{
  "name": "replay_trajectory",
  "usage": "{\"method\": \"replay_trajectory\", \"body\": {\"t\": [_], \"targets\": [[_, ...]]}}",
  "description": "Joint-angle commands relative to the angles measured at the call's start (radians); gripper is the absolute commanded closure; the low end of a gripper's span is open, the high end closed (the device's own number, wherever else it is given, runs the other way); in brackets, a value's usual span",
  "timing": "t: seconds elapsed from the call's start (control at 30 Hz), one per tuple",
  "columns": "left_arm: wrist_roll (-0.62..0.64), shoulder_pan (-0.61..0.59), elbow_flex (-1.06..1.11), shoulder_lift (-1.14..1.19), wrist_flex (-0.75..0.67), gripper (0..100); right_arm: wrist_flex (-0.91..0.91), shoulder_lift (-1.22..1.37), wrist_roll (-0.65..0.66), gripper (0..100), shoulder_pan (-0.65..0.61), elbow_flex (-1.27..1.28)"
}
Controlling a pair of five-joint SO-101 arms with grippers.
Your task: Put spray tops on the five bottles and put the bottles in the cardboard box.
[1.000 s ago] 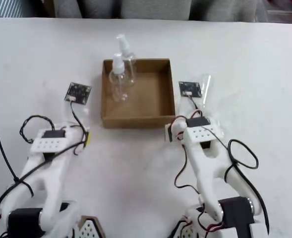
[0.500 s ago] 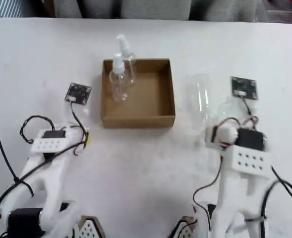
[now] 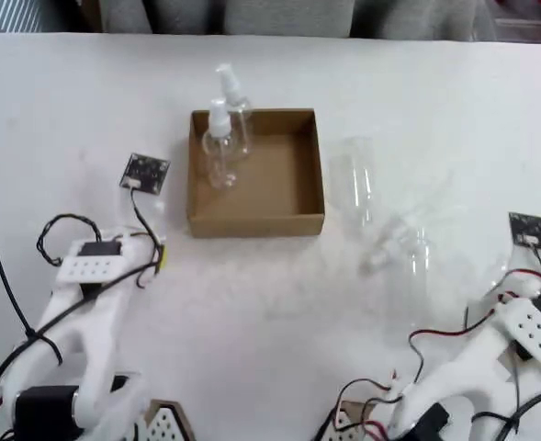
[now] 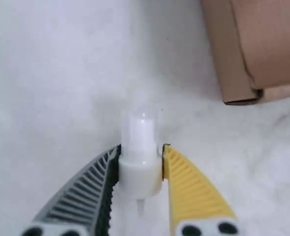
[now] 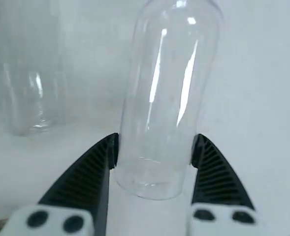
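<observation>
Note that the right arm [image 3: 518,344] has swung away from the near right corner of the brown cardboard box [image 3: 256,223] and now sits at the right side of the white table [image 3: 454,101]. The left arm [image 3: 82,312] has not moved, and the box's contents are unchanged.

The white table carries every item. Grey furniture [image 3: 288,14] stands beyond its far edge.

The open-topped box lies ahead of the left gripper [image 4: 141,147] and to its right, one near corner just beyond the fingertips. Two clear bottles already fitted with white tops stand at the box's far left corner, one [image 3: 220,152] nearer your grippers and the other [image 3: 235,101] behind it.

The right gripper [image 5: 155,142] grasps a clear plastic bottle [image 5: 167,83] with no top. The black jaws press both sides, and the body extends ahead of the fingertips. Two further topless bottles rest on the table between the box and the right arm, one [image 3: 355,179] just beside the box and one [image 3: 418,266] nearer the arm.

The left gripper is clenched on a white spray top [image 4: 141,164], with the grey finger on one side and the yellow finger on the other. The head protrudes past the fingertips.
</observation>
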Motion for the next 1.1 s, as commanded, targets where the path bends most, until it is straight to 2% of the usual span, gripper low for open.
{"method": "replay_trajectory", "body": {"t": [0.0,0.2,0.4,0.5,0.67,0.87,1.07], "targets": [[0.005,0.008,-0.005,-0.038,-0.021,98,-0.104,0.079,0.089,90.0,0.051,0.008],[0.005,0.008,-0.005,-0.038,-0.020,98,-0.113,0.209,0.129,72.5,0.045,0.005],[0.005,0.007,-0.003,-0.038,-0.020,98,-0.133,0.223,0.127,65.2,0.054,-0.038],[0.005,0.007,-0.003,-0.038,-0.020,98,-0.107,0.220,0.127,65.2,0.064,-0.064],[0.002,0.007,-0.003,-0.038,-0.020,98,0.071,0.220,0.118,65.7,0.044,-0.186],[0.002,0.007,-0.003,-0.038,-0.020,98,0.179,0.229,-0.038,73.3,0.002,-0.365],[0.000,0.007,-0.003,-0.038,-0.020,98,0.196,0.231,-0.117,77.5,-0.074,-0.379]]}}
